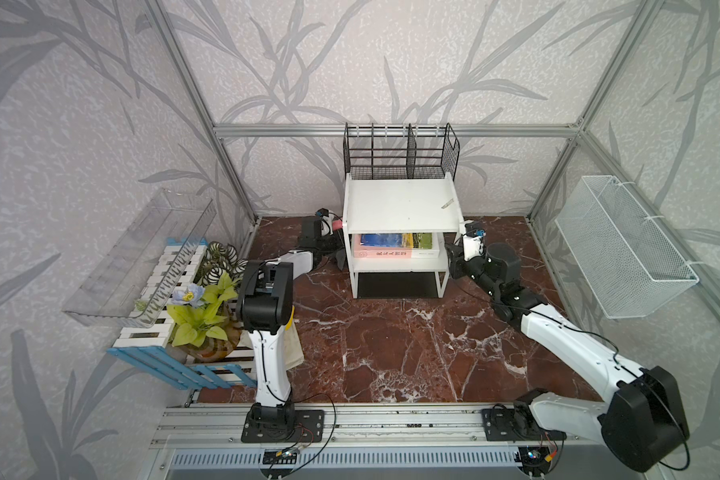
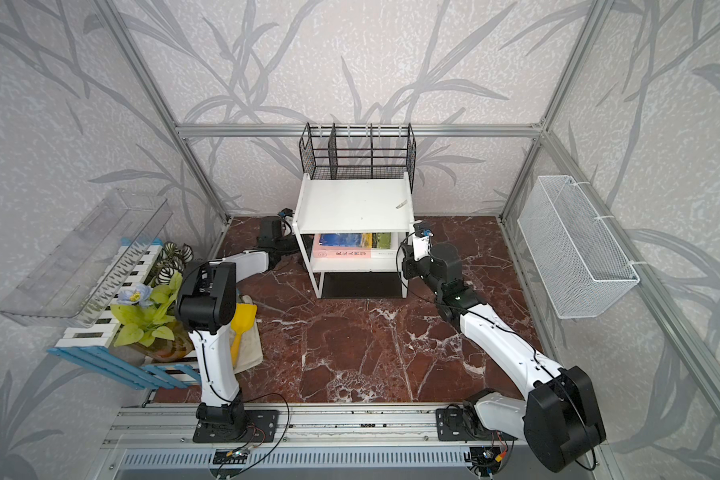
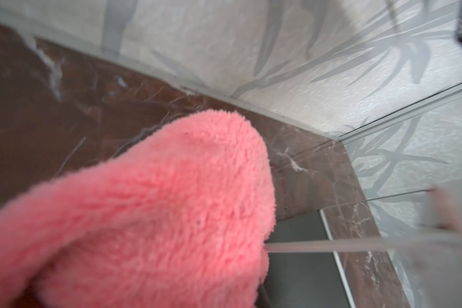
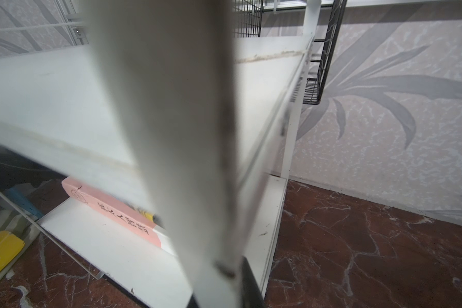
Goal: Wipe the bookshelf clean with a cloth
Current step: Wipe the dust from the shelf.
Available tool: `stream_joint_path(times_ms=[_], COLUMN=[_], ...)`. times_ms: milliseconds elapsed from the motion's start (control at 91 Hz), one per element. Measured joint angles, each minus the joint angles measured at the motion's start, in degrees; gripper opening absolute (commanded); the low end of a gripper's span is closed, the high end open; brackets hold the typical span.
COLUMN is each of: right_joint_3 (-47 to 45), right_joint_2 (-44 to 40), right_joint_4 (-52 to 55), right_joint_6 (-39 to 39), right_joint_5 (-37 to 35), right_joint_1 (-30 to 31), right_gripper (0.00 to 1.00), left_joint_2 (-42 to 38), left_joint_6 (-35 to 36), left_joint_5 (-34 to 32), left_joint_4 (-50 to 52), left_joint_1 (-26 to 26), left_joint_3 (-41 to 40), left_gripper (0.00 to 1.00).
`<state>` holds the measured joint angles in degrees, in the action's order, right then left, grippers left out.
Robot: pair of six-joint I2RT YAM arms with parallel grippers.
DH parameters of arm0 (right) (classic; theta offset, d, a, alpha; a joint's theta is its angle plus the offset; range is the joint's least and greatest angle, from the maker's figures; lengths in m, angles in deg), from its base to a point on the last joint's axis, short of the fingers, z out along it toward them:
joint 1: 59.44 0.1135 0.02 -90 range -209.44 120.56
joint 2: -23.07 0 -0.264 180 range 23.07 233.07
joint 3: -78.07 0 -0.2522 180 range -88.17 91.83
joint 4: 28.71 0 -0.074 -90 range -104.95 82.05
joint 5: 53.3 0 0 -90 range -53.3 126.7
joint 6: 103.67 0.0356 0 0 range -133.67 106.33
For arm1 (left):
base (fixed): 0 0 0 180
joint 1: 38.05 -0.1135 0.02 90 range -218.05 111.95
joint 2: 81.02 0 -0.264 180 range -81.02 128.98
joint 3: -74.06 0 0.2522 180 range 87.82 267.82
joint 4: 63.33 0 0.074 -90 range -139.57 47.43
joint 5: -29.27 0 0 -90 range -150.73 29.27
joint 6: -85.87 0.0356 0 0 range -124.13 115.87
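The white bookshelf (image 1: pixel 400 203) (image 2: pixel 352 205) stands at the back of the marble floor with books (image 1: pixel 395 245) on its middle board. My left gripper (image 1: pixel 331 243) is low at the shelf's left side, shut on the pink cloth (image 3: pixel 158 213). The cloth fills the left wrist view and hides the jaws. A bit of pink (image 1: pixel 336 225) shows beside the shelf's top board. My right gripper (image 1: pixel 454 251) is at the shelf's right front post (image 4: pixel 171 133) and shut on it, with one black finger (image 4: pixel 248 282) showing beside the post. A small scrap (image 1: pixel 447 204) lies on the top board.
A black wire rack (image 1: pixel 400 153) stands behind the shelf on its top. A white mesh basket (image 1: pixel 624 245) hangs on the right wall and a clear tray (image 1: pixel 142 257) on the left. A flower pot (image 1: pixel 200 311), a slatted fence and a beige cloth with a yellow scoop (image 2: pixel 242 328) sit front left.
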<state>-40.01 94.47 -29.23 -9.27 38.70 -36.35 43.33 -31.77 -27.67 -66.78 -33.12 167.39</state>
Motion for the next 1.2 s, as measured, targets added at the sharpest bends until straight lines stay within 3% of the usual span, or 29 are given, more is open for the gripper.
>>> stream_joint_path(times_ms=[88,165,539,715,924,1198], right_joint_3=[0.0,0.0,0.0,0.0,0.0,0.0], right_joint_2=[0.0,0.0,-0.3,-0.3,-0.4,-0.6], right_joint_4=[0.0,0.0,0.2,0.2,0.2,0.5], right_joint_6=[0.0,0.0,0.3,0.3,0.3,0.9], right_joint_5=[0.0,0.0,-0.1,0.0,-0.1,-1.0], right_joint_1=[0.0,0.0,0.0,0.0,0.0,-0.2], right_gripper=[0.0,0.0,0.0,0.0,0.0,0.0], left_joint_2=[5.0,3.8,-22.5,-22.6,-23.1,-37.4], left_joint_6=[-0.6,-0.9,0.1,1.6,5.0,6.0], left_joint_5=[0.2,0.6,-4.9,-4.3,-6.8,-11.4], left_joint_4=[-1.2,-2.3,4.1,6.7,12.8,16.5], left_joint_1=[0.0,-0.4,0.7,1.7,5.8,7.6], left_joint_3=[-0.3,-1.1,-4.3,-1.6,-4.3,-16.4], left_gripper=[0.0,0.0,0.0,0.0,0.0,0.0])
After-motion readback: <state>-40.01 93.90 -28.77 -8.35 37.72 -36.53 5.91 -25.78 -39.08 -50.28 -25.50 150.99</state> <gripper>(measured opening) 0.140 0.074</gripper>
